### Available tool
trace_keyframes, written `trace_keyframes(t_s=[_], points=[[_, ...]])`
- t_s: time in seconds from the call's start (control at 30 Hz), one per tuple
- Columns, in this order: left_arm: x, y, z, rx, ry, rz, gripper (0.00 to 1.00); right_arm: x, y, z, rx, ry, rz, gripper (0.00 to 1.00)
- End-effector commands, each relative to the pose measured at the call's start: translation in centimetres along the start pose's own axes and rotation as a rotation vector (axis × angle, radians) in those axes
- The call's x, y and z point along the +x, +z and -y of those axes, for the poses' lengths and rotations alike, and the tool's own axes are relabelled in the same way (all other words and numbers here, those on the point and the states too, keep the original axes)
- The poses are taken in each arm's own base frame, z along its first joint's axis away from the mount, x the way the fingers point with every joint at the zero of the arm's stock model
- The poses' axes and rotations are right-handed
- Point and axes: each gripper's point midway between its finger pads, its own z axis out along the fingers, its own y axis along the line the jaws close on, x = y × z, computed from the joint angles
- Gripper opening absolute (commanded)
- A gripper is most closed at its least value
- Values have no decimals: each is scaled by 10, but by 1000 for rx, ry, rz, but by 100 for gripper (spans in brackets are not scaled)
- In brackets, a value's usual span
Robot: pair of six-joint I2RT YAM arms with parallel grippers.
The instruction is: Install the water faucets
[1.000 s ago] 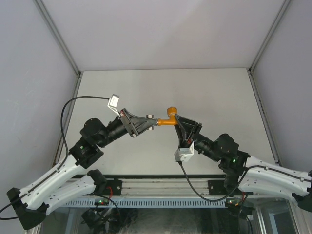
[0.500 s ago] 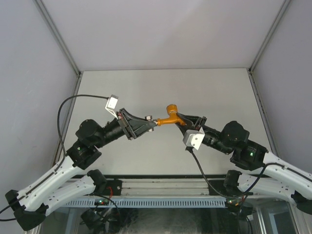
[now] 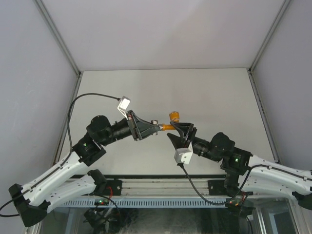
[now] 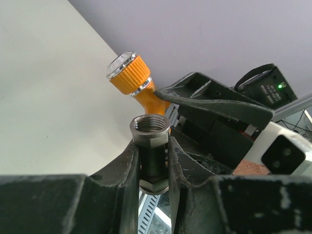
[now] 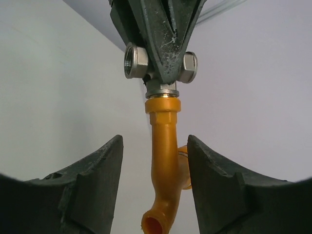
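Observation:
The water faucets are held in mid-air above the table's middle. The grey metal fitting (image 4: 150, 146) is clamped between my left gripper's (image 4: 151, 141) fingers, its threaded mouth facing the camera. The orange tap (image 5: 165, 165) is joined by its collar to that fitting (image 5: 161, 66) and sticks out from it, spout end toward the right wrist camera. My right gripper (image 5: 155, 140) stands open, one finger on either side of the orange stem, touching neither side. From above, the orange tap (image 3: 171, 118) lies between the left gripper (image 3: 157, 127) and the right gripper (image 3: 179, 130).
The pale table (image 3: 219, 97) is bounded by grey walls and metal frame posts (image 3: 61, 41). Both arms meet over its near middle. The right gripper's black finger (image 4: 214, 102) reaches in close behind the orange knob (image 4: 129, 75). The arms' mounting rail (image 3: 161, 187) runs along the near edge.
My right gripper has opened and let go of the orange tap, and its wrist has turned and drawn back a little. The left arm, still gripping the fitting, has shifted slightly right.

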Motion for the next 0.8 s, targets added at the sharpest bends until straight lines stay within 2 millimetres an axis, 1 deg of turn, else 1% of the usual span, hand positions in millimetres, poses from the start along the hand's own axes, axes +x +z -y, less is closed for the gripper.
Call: trace_keyframes(t_s=[0.0, 0.1, 0.23, 0.33, 0.43, 0.53, 0.63, 0.77], points=[[-33, -5, 42, 134, 14, 98, 0, -10, 3, 31, 166, -136, 27, 55], [-33, -3, 44, 151, -16, 101, 0, -9, 7, 32, 196, -190, 22, 55], [-31, -1, 47, 172, -33, 87, 0, 2, 10, 36, 231, -184, -39, 51], [-30, -1, 47, 171, -33, 83, 0, 7, 9, 41, 262, -167, -72, 42], [-30, -2, 48, 175, -31, 79, 0, 11, 10, 40, 258, -160, -95, 34], [-29, -2, 49, 176, -31, 74, 0, 12, 10, 40, 250, -153, -101, 20], [-29, -3, 49, 176, -30, 74, 0, 9, 11, 40, 229, -113, -95, 0], [-27, -2, 47, 172, -32, 68, 0, 2, 12, 35, 183, -67, -63, 0]])
